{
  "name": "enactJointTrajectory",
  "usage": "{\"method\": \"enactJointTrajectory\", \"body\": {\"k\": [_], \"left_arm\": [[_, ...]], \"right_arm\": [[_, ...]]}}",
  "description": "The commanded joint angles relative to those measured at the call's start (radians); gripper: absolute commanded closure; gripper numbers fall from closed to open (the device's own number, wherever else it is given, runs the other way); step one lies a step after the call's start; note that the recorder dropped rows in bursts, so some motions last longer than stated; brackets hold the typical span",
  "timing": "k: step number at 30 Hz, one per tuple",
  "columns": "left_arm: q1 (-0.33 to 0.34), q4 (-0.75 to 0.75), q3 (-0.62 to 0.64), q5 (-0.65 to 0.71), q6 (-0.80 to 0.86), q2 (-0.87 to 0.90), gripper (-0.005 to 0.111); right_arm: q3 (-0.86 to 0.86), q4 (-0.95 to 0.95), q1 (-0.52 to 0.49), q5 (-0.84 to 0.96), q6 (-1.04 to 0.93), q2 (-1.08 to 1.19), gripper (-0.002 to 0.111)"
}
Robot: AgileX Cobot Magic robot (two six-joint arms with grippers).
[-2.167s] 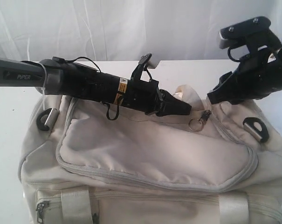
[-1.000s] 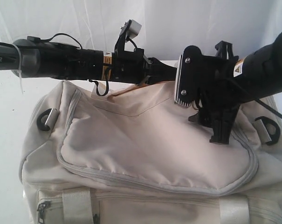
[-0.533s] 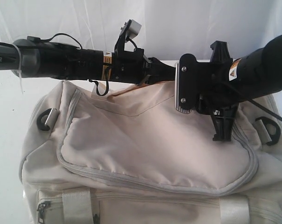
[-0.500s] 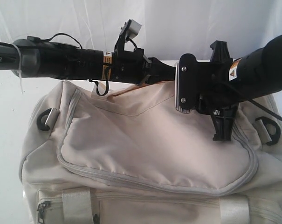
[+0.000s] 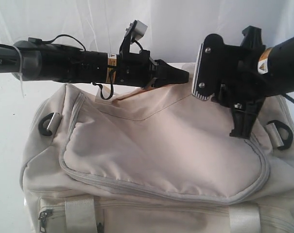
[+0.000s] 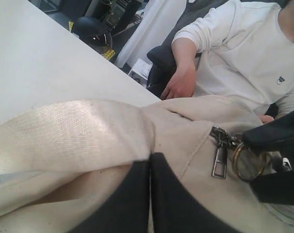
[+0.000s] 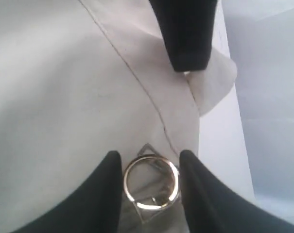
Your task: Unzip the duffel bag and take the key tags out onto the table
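The cream duffel bag (image 5: pixel 151 150) fills the table (image 5: pixel 6 111), its grey curved zipper closed along the front. My left gripper (image 5: pixel 184 75) (image 6: pixel 150 158) is shut on a pinch of bag fabric beside the webbing handle (image 6: pixel 74 128), holding the top raised. My right gripper (image 5: pixel 241 133) (image 7: pixel 149 154) points down at the bag's right end. Its fingers close on either side of the gold ring (image 7: pixel 150 182) on the zipper pull (image 6: pixel 218 158). The key tags are hidden.
Black-and-silver D-rings sit at the bag's left (image 5: pixel 48 124) and right (image 5: pixel 278 133) ends. A small pocket zipper (image 5: pixel 42 218) and webbing strap (image 5: pixel 81 216) are at the front. A white curtain (image 5: pixel 88 24) hangs behind. A seated person (image 6: pixel 234 53) is beyond the table edge.
My right gripper's jaws narrowed from wide onto the zipper ring, then it shifted right and slightly up. The left arm and the raised fabric have moved higher.
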Motion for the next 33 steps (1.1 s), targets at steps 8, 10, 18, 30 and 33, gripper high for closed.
{"method": "enactJointTrajectory", "body": {"k": [8,10,18,30,33], "left_arm": [[0.007,-0.067,-0.006,-0.058,0.007,-0.044,0.107],[0.007,-0.067,-0.006,-0.058,0.007,-0.044,0.107],[0.007,-0.067,-0.006,-0.058,0.007,-0.044,0.107],[0.007,-0.067,-0.006,-0.058,0.012,-0.044,0.107],[0.007,-0.067,-0.006,-0.058,0.012,-0.044,0.107]], "right_arm": [[-0.001,0.186,0.000,0.353,0.015,-0.143,0.108],[-0.001,0.208,0.000,0.389,0.013,-0.160,0.108],[-0.001,0.215,0.000,0.476,0.013,-0.174,0.108],[-0.001,0.560,0.001,0.698,0.011,-0.233,0.108],[0.001,0.572,0.001,0.698,0.013,-0.254,0.108]]}}
